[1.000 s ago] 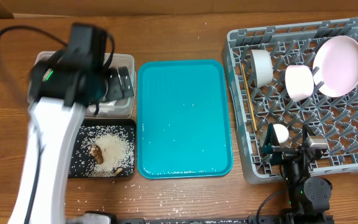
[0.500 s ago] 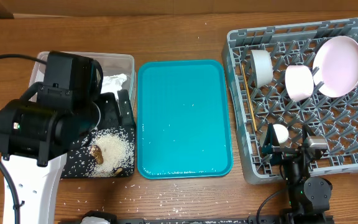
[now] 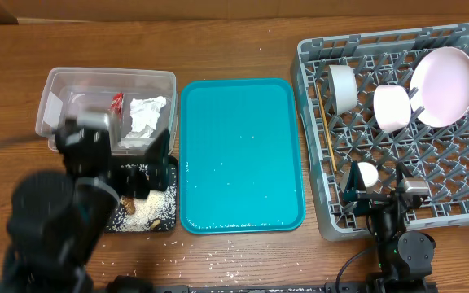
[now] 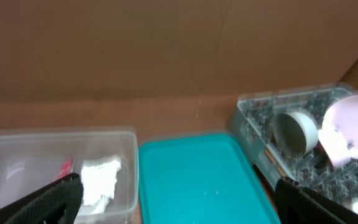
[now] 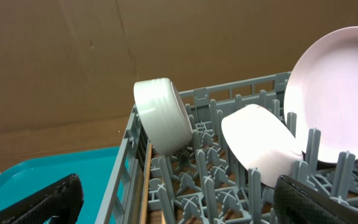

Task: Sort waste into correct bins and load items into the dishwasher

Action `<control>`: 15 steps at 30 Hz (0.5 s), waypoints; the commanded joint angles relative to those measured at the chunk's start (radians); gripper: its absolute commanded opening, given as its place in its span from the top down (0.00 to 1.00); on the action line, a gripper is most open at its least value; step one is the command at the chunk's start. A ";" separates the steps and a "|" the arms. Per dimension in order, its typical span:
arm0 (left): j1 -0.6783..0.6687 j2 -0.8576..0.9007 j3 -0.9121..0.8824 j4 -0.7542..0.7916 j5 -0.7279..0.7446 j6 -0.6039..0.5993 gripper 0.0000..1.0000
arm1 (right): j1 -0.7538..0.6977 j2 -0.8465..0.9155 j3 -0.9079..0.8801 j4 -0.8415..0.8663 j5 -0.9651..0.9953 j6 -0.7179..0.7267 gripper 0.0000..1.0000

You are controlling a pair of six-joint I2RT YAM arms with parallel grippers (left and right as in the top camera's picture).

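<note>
**Waste binned, dishes racked.** The tissue (image 3: 147,114) and the wrapper (image 3: 118,102) lie in the clear tub (image 3: 55,81), ahead of and below the left claw (image 4: 179,190), toward its left side. The rice crumbs (image 3: 149,199) lie in the black tray (image 3: 173,220), beneath that claw in the overhead view and outside the wrist view. The left claw stands wide and holds nothing; its arm shows blurred from above.

The cream bowl (image 5: 163,124), pink bowl (image 5: 260,143) and plate (image 5: 337,106) stand tilted among the pegs of the rack (image 5: 229,193), just ahead of the right claw (image 5: 178,186), which is likewise wide and empty. The chopsticks (image 3: 326,130) lie along the rack's left side. The teal tray (image 3: 243,155) lies between bins and rack.

Judgement: little seems left beyond parking the left arm. To do this well, hold the claw above the tub's rim and the tray's edge, jaws apart, so nothing is caught or dragged. Loose grains on the teal tray look too small to pinch.
</note>
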 commanded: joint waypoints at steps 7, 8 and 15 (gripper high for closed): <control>0.002 -0.356 -0.620 0.489 -0.004 0.046 0.00 | -0.003 -0.009 -0.011 0.006 -0.002 0.000 0.00; 0.004 -0.383 -0.671 0.537 -0.004 0.046 0.00 | -0.003 -0.009 -0.011 0.006 -0.002 0.000 0.00; 0.030 -0.584 -1.033 0.869 0.000 0.034 0.00 | -0.003 -0.009 -0.011 0.006 -0.002 0.000 0.00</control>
